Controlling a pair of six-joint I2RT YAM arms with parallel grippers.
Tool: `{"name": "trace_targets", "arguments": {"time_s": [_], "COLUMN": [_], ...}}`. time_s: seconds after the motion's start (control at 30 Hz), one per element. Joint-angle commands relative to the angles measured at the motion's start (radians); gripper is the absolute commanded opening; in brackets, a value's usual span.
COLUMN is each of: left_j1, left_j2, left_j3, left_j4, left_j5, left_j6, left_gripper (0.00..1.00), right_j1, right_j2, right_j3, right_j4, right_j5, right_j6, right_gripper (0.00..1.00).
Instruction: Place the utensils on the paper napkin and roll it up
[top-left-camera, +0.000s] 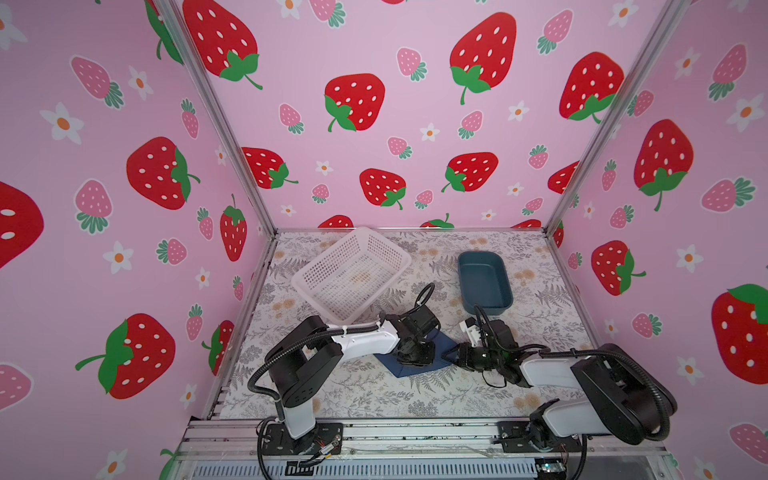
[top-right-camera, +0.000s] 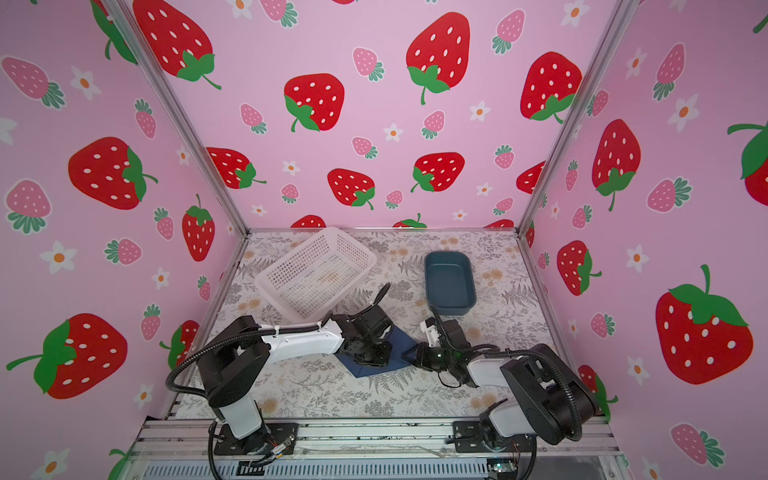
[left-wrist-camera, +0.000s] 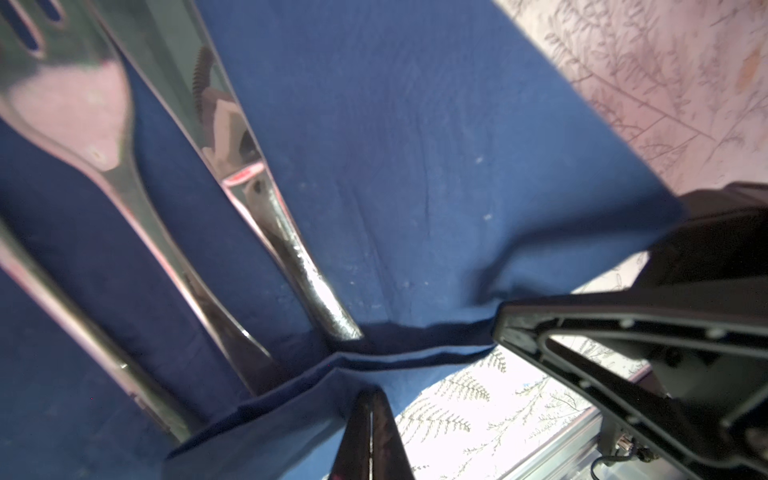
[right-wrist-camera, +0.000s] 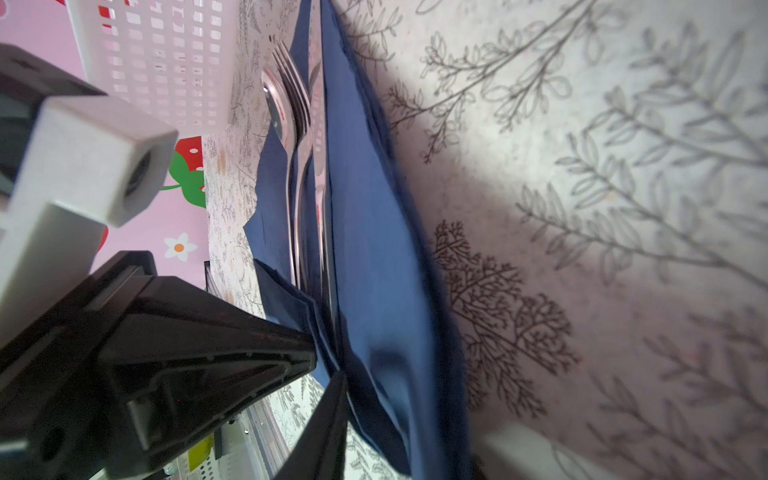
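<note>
At lower centre the left gripper (left-wrist-camera: 370, 395) pinches the paper napkin (left-wrist-camera: 415, 166); 3 utensils (left-wrist-camera: 124, 187) lie upper left. The right gripper (top-left-camera: 453, 356) grips the napkin too.

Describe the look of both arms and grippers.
The left arm and right arm match: white shells on the links, black boxy joints, a black ribbed cable running alongside. The left gripper and right gripper are black with tapering wedge fingers. A white camera block sits at each wrist.
</note>
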Motion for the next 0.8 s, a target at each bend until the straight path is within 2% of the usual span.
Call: {"name": "trace_targets", "arguments": {"time_s": [0.0,0.27,0.47,0.6,0.67,0.77], "left_j1": [-0.003,-0.002,-0.003,-0.003,-0.002,-0.003], "left_j2": [-0.029,-0.025,-0.024,-0.022,-0.021,-0.017], "left_j3": [0.024,0.025,0.024,0.023,0.023,0.022], "left_j4": [-0.025,-0.022,-0.024,-0.023,-0.025,-0.025], "left_j5": [-0.011,-0.010,-0.012,-0.014,-0.016,-0.018], "left_j6": [0.006,0.005,0.004,0.006,0.006,0.003], "left_gripper": [0.07,0.07,0.07,0.07,0.07,0.08], "right_j1": [0.004,0.005,0.005,0.005,0.005,0.005], "right_j2": [-0.029,0.011,0.004,0.010,0.005,-0.002], "right_j3": [0.019,-0.024,-0.009,0.001,-0.003,-0.006], "right_j4": [-0.083,-0.036,-0.010,0.015,0.050,0.051], "right_j5": [0.034,-0.037,-0.041,-0.063,-0.082,-0.094], "right_j6": [-0.039,-0.045,-0.034,-0.028,-0.015,-0.020], "right_gripper": [0.34,0.36,0.26,0.23,0.23,0.31]}}
